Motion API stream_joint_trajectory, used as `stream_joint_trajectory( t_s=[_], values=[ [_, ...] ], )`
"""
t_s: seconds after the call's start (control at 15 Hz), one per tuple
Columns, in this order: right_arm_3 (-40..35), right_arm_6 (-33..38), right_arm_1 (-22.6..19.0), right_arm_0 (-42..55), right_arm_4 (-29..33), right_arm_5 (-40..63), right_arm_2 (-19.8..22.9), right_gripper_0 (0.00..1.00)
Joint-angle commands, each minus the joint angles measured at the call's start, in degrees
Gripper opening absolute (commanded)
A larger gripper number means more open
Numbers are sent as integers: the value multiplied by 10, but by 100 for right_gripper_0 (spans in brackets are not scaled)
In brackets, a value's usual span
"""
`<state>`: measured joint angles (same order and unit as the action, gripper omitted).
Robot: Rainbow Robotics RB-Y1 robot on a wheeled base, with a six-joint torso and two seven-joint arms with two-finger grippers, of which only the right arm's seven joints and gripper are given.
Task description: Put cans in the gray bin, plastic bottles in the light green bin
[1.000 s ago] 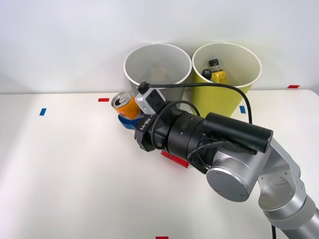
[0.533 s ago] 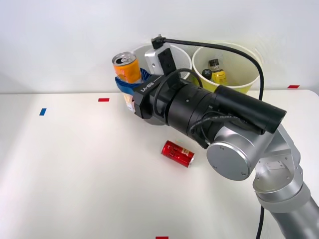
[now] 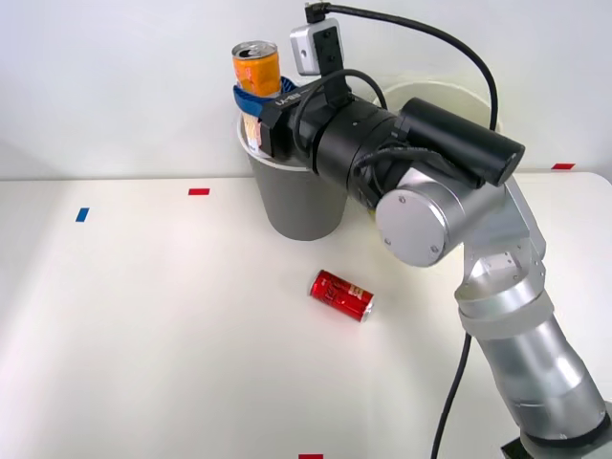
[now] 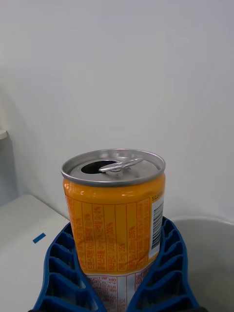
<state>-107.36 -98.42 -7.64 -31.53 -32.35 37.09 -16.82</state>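
My right gripper (image 3: 256,103) is shut on the slim can (image 3: 257,69), orange-banded with an open silver top, and holds it upright above the left rim of the gray bin (image 3: 298,206). In the right wrist view the blue ribbed fingers (image 4: 58,270) wrap both sides of the same can (image 4: 114,219), and the gray bin's white rim (image 4: 209,222) lies behind it. A shorter shiny red can (image 3: 341,295) lies on its side on the white table, in front of the gray bin. The light green bin (image 3: 449,93) stands to the right, mostly hidden by my arm; the plastic bottles are hidden.
Red tape marks (image 3: 199,191) and a blue one (image 3: 82,214) lie flat on the white table (image 3: 143,325). A pale wall rises right behind the bins. My arm's black cable (image 3: 459,57) arcs over the green bin.
My right gripper has lifted the orange-banded can from in front of the gray bin up to above its left rim. The arm now covers the light green bin. The red can has not moved.
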Motion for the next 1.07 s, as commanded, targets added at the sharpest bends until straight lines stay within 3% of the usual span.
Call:
stream_joint_trajectory(
  t_s=[0.07, 0.6, 1.0, 1.07],
  values=[
    [86, -5, 10, -37, 13, -51, 10, 0],
    [196, -27, 50, -98, 60, -60, 58, 0],
    [202, -27, 54, -100, 79, -63, 63, 0],
    [202, -26, 55, -100, 79, -64, 63, 44]
  ],
)
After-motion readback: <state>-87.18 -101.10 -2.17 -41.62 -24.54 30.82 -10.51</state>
